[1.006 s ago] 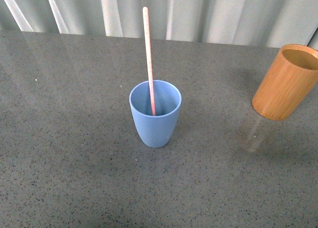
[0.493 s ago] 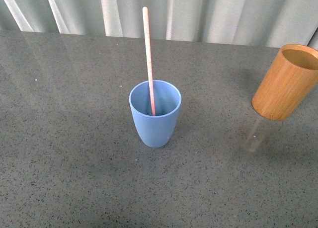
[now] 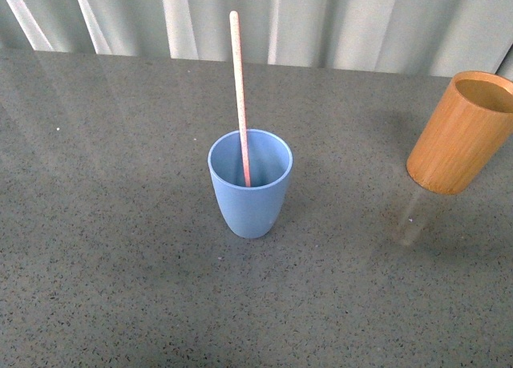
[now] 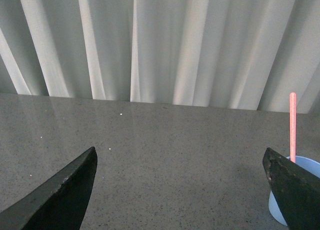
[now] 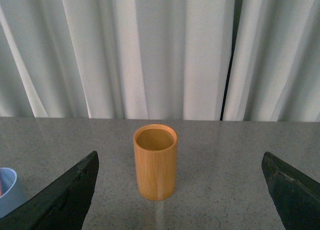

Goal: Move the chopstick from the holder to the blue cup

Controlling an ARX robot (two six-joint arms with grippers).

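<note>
Left gripper (image 4: pixel 180 190): spread wide, nothing held.
Right gripper (image 5: pixel 180 190): spread wide, nothing held.
Chopstick (image 3: pixel 240 95): stood in the blue cup (image 3: pixel 250 198).
Holder (image 3: pixel 463 133): set well apart.

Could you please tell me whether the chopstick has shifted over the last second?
No. The chopstick stands in the blue cup exactly as before, its tip unmoved against the same curtain fold.

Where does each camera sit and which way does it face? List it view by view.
Front view: on the robot's body, looking down at the table, the blue cup holding the chopstick, and the holder; no arm shows.
Left wrist view: low, facing the curtain; both open fingers of the left gripper show.
Right wrist view: low, facing the holder; open fingers of the right gripper show.
Shared: cup in all three, holder in front and right.
</note>
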